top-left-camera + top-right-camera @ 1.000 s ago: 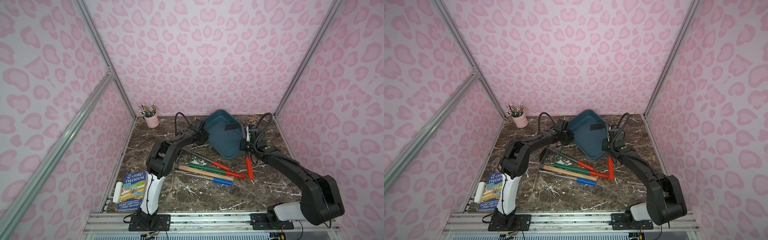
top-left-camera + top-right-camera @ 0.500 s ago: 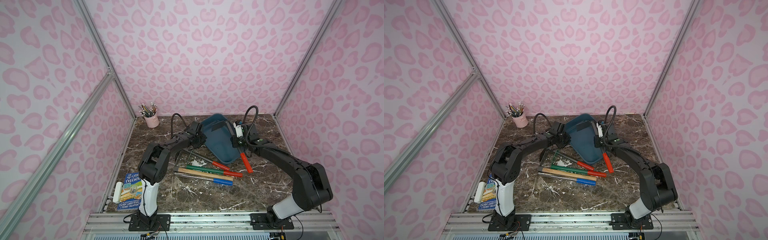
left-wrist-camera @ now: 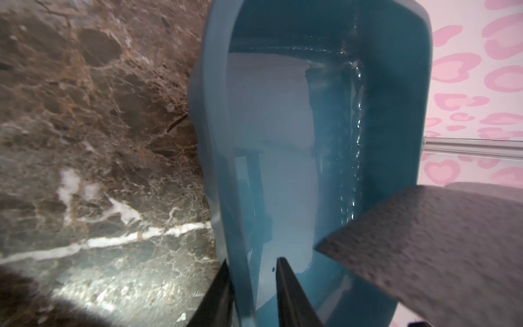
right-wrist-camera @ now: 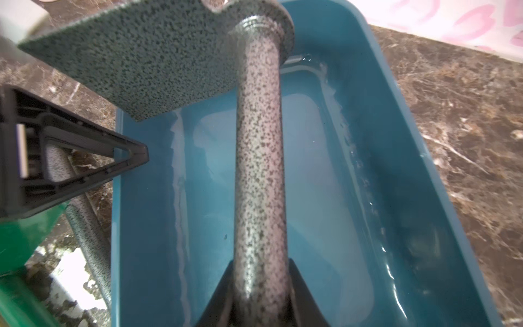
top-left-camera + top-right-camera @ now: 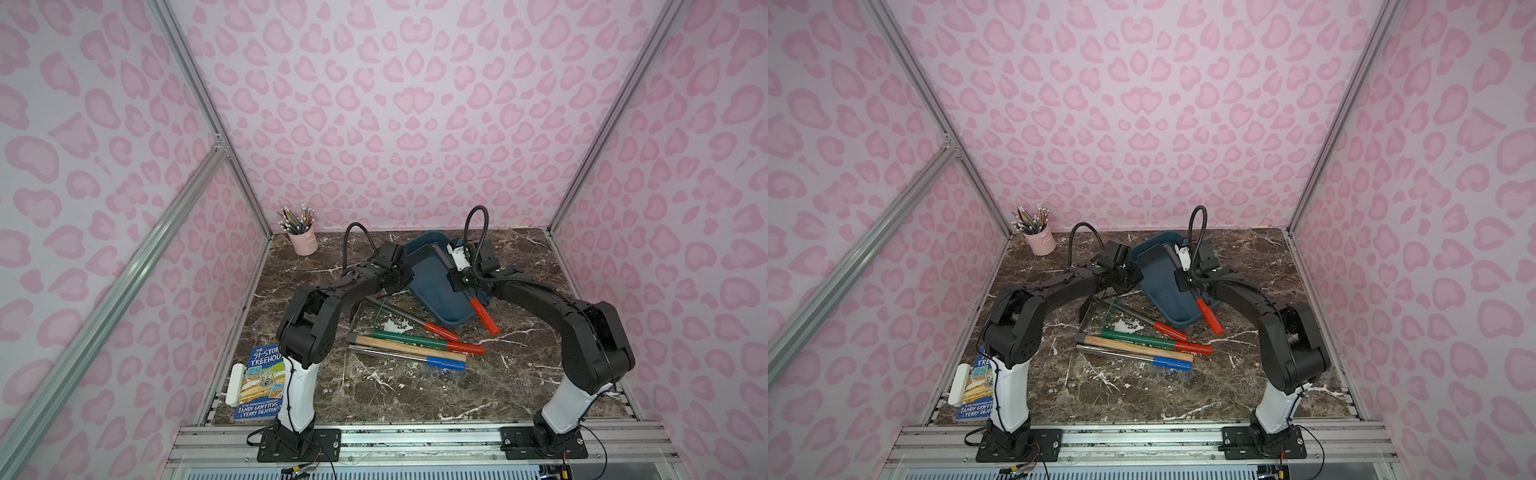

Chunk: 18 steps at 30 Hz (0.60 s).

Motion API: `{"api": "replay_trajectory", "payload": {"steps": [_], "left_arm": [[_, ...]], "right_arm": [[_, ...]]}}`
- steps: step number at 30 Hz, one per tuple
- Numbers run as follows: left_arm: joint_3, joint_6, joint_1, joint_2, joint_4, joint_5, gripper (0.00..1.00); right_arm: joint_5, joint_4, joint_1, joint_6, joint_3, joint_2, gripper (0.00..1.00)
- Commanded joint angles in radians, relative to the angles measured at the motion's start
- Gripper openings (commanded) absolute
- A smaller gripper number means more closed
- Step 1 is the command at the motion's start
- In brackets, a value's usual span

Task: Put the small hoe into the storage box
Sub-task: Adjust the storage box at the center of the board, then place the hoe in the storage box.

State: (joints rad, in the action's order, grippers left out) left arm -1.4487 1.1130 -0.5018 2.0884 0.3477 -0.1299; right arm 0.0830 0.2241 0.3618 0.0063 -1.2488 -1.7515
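The left wrist view shows us what the arms hide in both top views: the left gripper is opening around the box rim, with one finger inside the wall and one outside. The right wrist view shows the right gripper clamped on the hoe shaft. The shaft runs lengthwise over the box, and the blade is over the box's far end. In both top views the red handle juts past the box's near rim.

Just beyond that near end lie a hammer, a green tool and a blue-handled tool on the table. A pencil cup stands well apart from the box.

The box is glossy blue plastic with rounded corners. The shaft is speckled grey metal and the blade is flat and rectangular.
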Motion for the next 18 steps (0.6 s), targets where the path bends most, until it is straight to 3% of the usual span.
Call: {"api": "replay_trajectory", "payload": {"steps": [1,6,11,18], "left_arm": [[-0.009,-0.018,0.004,0.008,-0.060,0.002,0.30],[0.001,-0.012,0.018,0.010,-0.081,-0.026,0.36],[0.030,-0.066,0.030,-0.030,-0.104,-0.015,0.51],[0.042,-0.155,0.033,-0.096,-0.115,0.013,0.56]], "right_arm": [[0.006,-0.032,-0.004,-0.017,-0.042,-0.030,0.00],[0.006,-0.002,-0.003,-0.019,-0.102,-0.084,0.00],[0.028,0.010,-0.018,-0.012,-0.155,-0.131,0.00],[0.076,0.017,-0.042,-0.005,-0.205,-0.195,0.00]]}}
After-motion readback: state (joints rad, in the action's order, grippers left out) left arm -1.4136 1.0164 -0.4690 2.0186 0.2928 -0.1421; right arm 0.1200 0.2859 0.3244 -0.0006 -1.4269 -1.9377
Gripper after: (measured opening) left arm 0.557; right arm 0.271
